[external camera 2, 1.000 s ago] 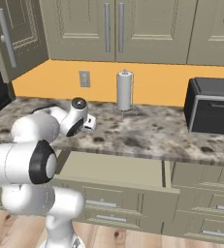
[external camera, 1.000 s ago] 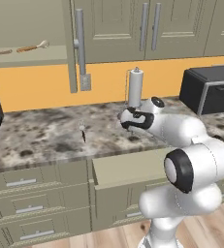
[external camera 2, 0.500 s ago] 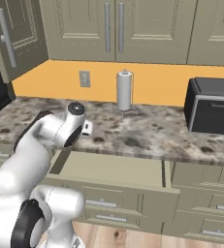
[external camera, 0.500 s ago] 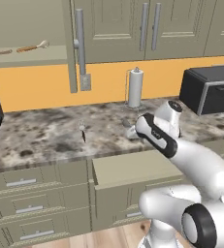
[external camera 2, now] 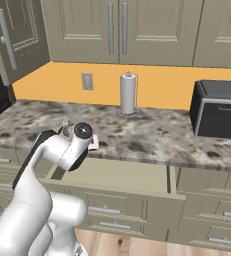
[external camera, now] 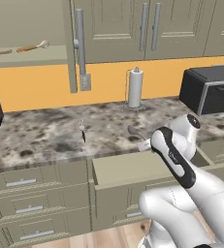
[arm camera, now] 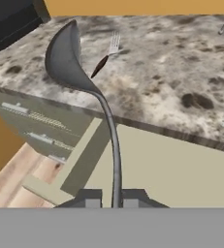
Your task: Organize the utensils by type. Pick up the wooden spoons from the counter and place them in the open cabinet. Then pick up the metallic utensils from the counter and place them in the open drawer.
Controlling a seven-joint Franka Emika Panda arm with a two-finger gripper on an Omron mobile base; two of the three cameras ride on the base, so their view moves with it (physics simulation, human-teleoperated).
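The gripper is pinching the slim curved handle of a smooth grey metal spoon above the open beige drawer; the fork is lying on the mottled stone counter.

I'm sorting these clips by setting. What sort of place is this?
A rendered home kitchen, most likely: a mottled stone counter over drawers, olive-beige wall cabinets, and a paper towel roll against the orange backsplash.

No readable text anywhere — no labels, brands, numbers or signs.
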